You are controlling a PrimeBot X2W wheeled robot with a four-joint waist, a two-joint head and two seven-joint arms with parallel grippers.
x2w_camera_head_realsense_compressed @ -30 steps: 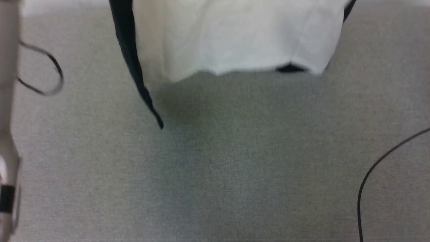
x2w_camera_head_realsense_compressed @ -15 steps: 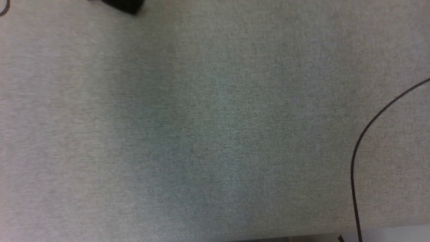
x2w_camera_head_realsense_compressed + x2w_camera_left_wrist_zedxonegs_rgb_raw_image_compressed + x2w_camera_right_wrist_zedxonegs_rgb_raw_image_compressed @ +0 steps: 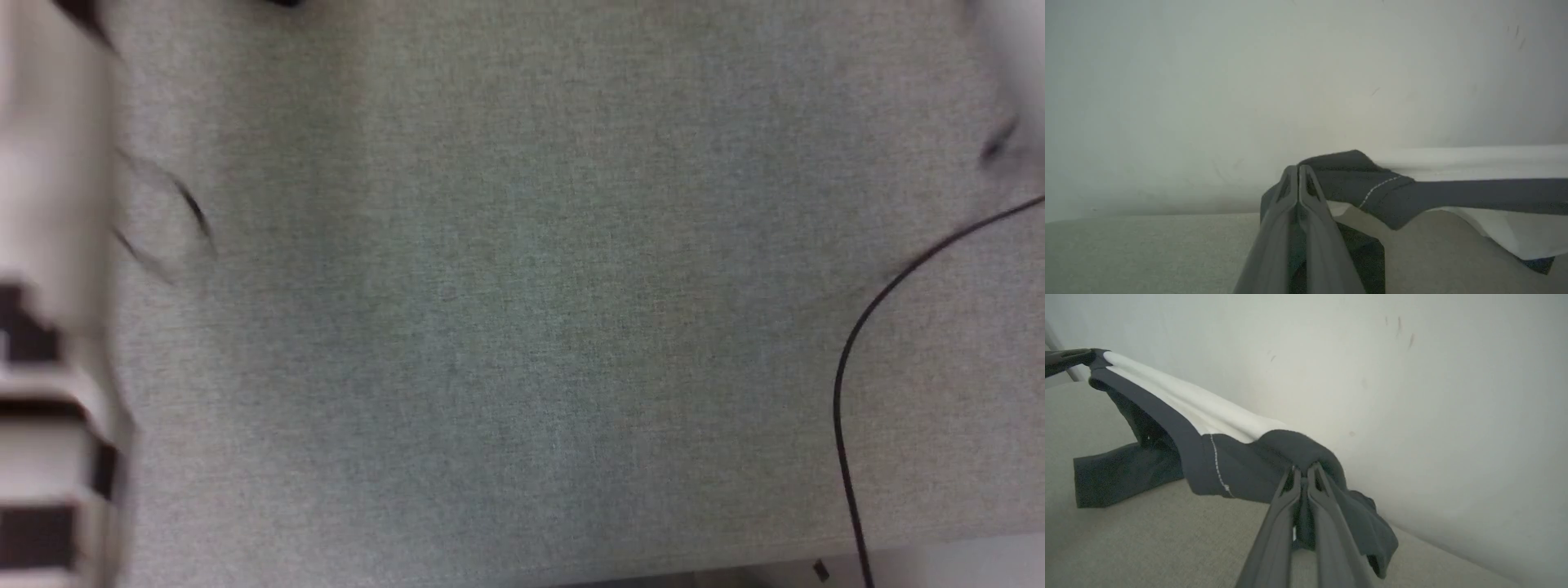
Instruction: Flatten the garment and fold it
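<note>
The garment [image 3: 1180, 401], white with black sleeves, hangs stretched between my two grippers above the grey table [image 3: 522, 327]. My left gripper [image 3: 1298, 170] is shut on a bunched black sleeve, and the garment [image 3: 1453, 192] runs off to the right in the left wrist view. My right gripper [image 3: 1304, 470] is shut on the other black sleeve, which droops around its fingers. In the right wrist view the left gripper [image 3: 1065, 359] pinches the far end at the upper left. One black sleeve end [image 3: 1122, 473] trails on the table. My pale left forearm [image 3: 49, 245] is blurred in the head view.
A pale wall [image 3: 1290, 81] rises close behind the table. A thin black cable [image 3: 865, 327] curves over the table's right side, down to the near edge [image 3: 735, 563]. A blurred pale shape [image 3: 1016, 82] sits at the head view's upper right corner.
The head view has shifted. The white hanging body of the garment, at its top a second ago, is out of it now. The blurred left forearm is back at the left edge.
</note>
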